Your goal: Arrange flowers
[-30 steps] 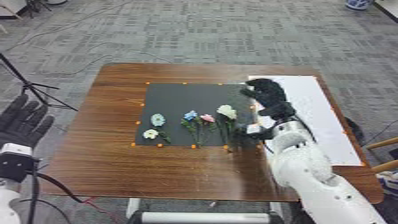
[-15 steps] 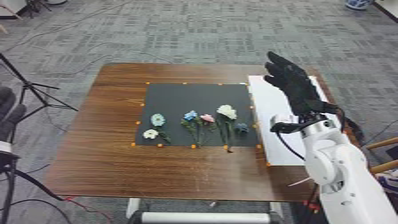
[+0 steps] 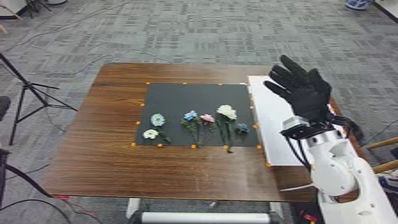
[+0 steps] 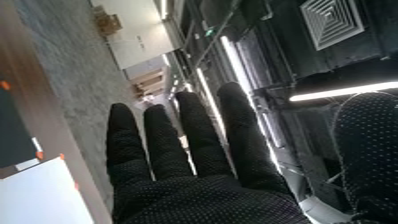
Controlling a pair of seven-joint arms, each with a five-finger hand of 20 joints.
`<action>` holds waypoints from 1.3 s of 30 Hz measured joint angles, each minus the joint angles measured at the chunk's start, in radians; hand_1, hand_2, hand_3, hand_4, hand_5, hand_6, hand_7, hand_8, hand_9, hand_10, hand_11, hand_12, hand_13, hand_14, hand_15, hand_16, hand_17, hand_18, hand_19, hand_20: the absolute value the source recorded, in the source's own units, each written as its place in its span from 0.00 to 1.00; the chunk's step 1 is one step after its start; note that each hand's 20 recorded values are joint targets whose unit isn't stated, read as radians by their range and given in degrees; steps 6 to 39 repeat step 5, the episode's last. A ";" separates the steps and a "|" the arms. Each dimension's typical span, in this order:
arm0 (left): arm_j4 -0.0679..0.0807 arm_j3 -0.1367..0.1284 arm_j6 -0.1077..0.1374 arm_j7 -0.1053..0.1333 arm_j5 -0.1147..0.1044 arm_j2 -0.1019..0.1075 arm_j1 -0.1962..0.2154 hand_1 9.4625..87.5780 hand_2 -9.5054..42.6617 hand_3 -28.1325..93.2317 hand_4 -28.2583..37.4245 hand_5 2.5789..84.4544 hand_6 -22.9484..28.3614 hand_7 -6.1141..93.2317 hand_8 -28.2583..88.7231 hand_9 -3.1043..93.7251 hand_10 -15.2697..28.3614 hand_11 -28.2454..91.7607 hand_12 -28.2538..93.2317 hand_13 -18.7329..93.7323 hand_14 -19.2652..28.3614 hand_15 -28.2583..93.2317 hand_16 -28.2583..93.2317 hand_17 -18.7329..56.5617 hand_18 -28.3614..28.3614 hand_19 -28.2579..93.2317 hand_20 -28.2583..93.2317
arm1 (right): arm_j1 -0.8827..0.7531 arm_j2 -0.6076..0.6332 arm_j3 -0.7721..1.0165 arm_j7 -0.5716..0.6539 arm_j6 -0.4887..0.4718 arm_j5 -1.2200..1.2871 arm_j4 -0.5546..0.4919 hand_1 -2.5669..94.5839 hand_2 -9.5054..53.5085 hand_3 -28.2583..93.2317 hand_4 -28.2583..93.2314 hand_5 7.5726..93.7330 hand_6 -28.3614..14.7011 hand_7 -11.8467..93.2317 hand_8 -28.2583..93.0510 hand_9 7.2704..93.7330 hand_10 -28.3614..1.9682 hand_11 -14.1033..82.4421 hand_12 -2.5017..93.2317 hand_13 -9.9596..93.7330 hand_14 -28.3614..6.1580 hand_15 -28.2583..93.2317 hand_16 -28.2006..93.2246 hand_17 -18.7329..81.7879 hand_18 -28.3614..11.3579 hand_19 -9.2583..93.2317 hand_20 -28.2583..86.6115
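Six flowers lie on the black mat; the right hand hovers right of it, fingers spread wide.

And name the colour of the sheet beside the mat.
The sheet is white, clearest in the head view.

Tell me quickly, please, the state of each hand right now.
Left hand: at the head view's left edge; open or closed cannot be told.
Right hand: open, fingers straight, holding nothing.
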 measured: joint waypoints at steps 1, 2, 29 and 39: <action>0.000 0.002 0.003 0.003 -0.002 0.003 -0.001 0.16 0.57 0.73 0.00 0.26 0.50 0.09 0.18 0.24 0.52 0.23 0.30 0.22 0.45 0.24 0.18 0.20 0.55 0.31 0.31 | -0.002 0.000 0.000 0.000 0.001 0.001 -0.001 0.13 0.22 0.88 0.04 0.40 0.55 0.18 0.17 0.33 0.40 0.18 0.12 0.29 0.35 0.31 0.27 0.25 0.29 0.35 0.34; 0.000 0.004 0.005 0.007 -0.004 0.005 -0.003 0.16 0.57 0.73 0.00 0.26 0.50 0.10 0.18 0.24 0.52 0.23 0.30 0.22 0.45 0.24 0.18 0.20 0.55 0.31 0.31 | -0.005 0.000 0.000 0.000 0.002 0.004 -0.001 0.13 0.22 0.88 0.04 0.40 0.55 0.18 0.17 0.33 0.40 0.18 0.12 0.29 0.35 0.31 0.27 0.25 0.29 0.35 0.34; 0.000 0.005 0.010 0.014 -0.008 0.008 -0.006 0.16 0.57 0.73 0.00 0.26 0.50 0.10 0.18 0.24 0.52 0.23 0.30 0.22 0.45 0.24 0.18 0.20 0.55 0.31 0.31 | -0.010 -0.001 0.000 0.000 0.004 0.010 -0.001 0.13 0.22 0.88 0.04 0.40 0.55 0.18 0.17 0.34 0.40 0.18 0.12 0.29 0.35 0.31 0.28 0.25 0.29 0.36 0.35; 0.000 0.005 0.010 0.014 -0.008 0.008 -0.006 0.16 0.57 0.73 0.00 0.26 0.50 0.10 0.18 0.24 0.52 0.23 0.30 0.22 0.45 0.24 0.18 0.20 0.55 0.31 0.31 | -0.010 -0.001 0.000 0.000 0.004 0.010 -0.001 0.13 0.22 0.88 0.04 0.40 0.55 0.18 0.17 0.34 0.40 0.18 0.12 0.29 0.35 0.31 0.28 0.25 0.29 0.36 0.35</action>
